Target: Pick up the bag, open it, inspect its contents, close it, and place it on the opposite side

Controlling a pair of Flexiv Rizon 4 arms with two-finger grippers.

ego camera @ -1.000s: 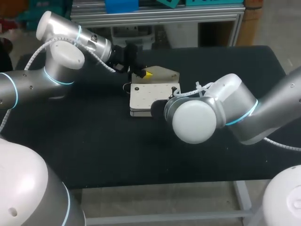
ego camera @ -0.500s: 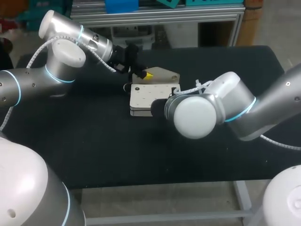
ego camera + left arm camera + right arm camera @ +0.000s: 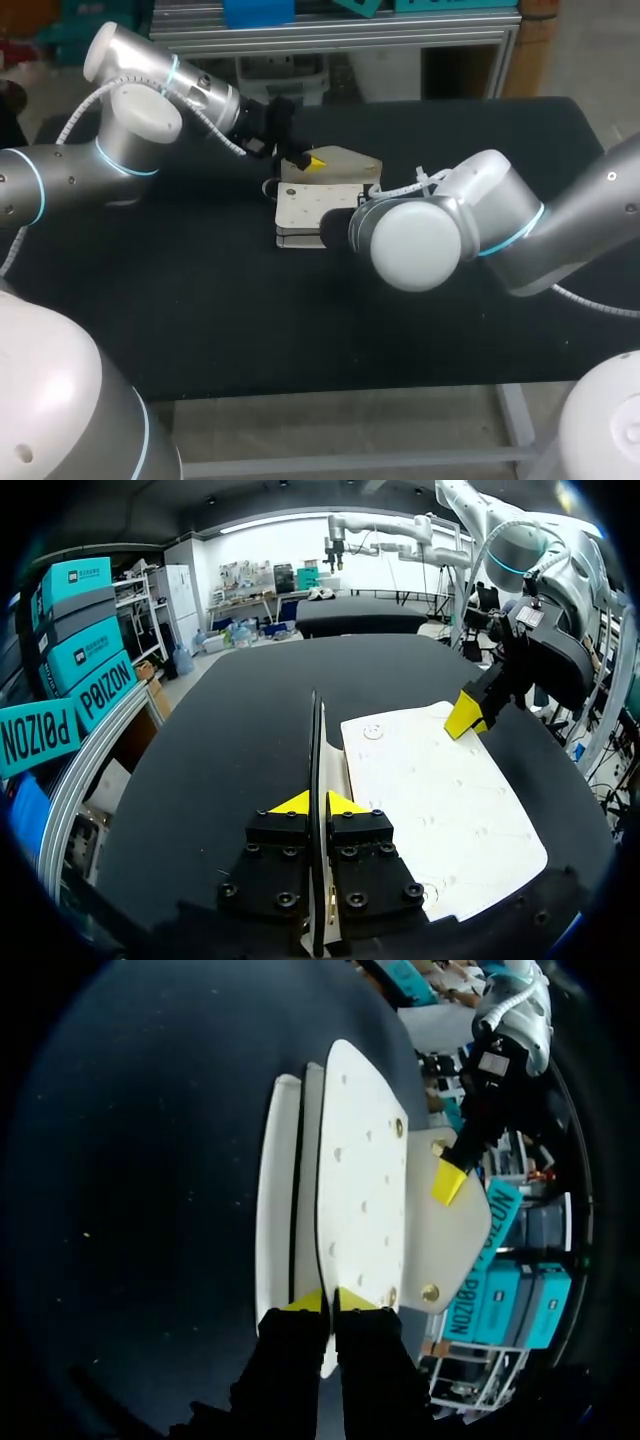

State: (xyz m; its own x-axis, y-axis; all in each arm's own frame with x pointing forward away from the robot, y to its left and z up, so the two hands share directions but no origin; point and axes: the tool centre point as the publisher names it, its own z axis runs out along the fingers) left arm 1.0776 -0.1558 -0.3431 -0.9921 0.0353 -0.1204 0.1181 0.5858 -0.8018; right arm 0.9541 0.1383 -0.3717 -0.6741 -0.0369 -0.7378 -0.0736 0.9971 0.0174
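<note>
Black table (image 3: pixel 200 320) holds a flat, cream-white bag (image 3: pixel 318 205) at its middle, thin as a folder and faintly dotted. The left gripper (image 3: pixel 318 802) pinches the flap (image 3: pixel 348 160) edge-on. The right gripper (image 3: pixel 330 1300) clamps the front panel's edge, probably steadying the bag with the flap already open.

A black table (image 3: pixel 200 330) fills the middle of the head view, its top matte and evenly lit. Along the lower edge its pale metal frame (image 3: pixel 350 462) shows, with one leg (image 3: pixel 517 420) at lower right.
</note>
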